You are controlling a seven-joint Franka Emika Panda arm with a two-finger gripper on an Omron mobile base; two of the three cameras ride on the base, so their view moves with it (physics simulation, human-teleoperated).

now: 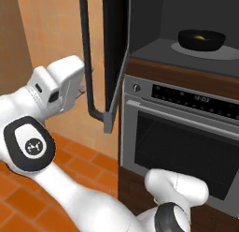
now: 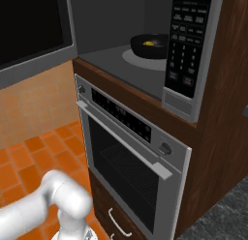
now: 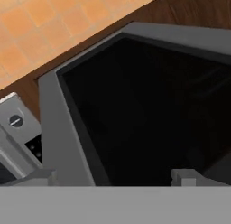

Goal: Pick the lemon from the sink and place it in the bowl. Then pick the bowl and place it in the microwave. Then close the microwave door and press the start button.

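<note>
The glossy black bowl point(image 1: 201, 39) sits on the pale turntable point(image 1: 229, 51) inside the microwave point(image 1: 158, 51), with the yellow lemon point(image 1: 200, 38) lying in it. From the right, the bowl point(image 2: 149, 44) and lemon point(image 2: 148, 43) appear deep in the cavity. The microwave door point(image 1: 114, 53) stands swung wide open to the left, edge-on. My gripper point(image 1: 85, 88) is at the door's outer side near its lower corner, open and holding nothing. In the hand view the gripper point(image 3: 113, 177) faces the door's dark glass point(image 3: 149, 110) close up, with its grey frame point(image 3: 63, 128) at left.
The microwave's keypad panel point(image 2: 189, 45) is right of the cavity. A steel oven point(image 1: 186, 142) with a bar handle point(image 2: 123, 140) sits directly below. The wooden cabinet side point(image 2: 227, 113) stands to the right. Orange floor tiles point(image 2: 29, 161) lie at left.
</note>
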